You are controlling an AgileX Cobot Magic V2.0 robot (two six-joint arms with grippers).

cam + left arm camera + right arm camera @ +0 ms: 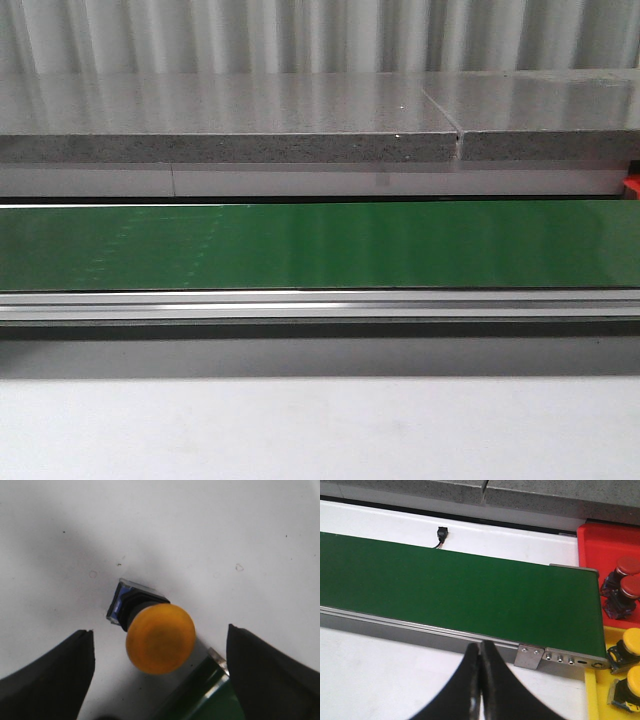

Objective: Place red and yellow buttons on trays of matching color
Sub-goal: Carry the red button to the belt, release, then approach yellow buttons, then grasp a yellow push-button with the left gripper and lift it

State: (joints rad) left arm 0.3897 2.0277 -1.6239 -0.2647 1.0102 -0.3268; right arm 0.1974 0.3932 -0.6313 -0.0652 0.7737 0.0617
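The left gripper hangs spread wide over a yellow button lying on the white table beside the belt — the right gripper is pinched closed, empty, near the red tray and yellow tray.

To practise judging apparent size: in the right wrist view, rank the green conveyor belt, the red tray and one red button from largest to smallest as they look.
1. green conveyor belt
2. red tray, only partly in frame
3. red button
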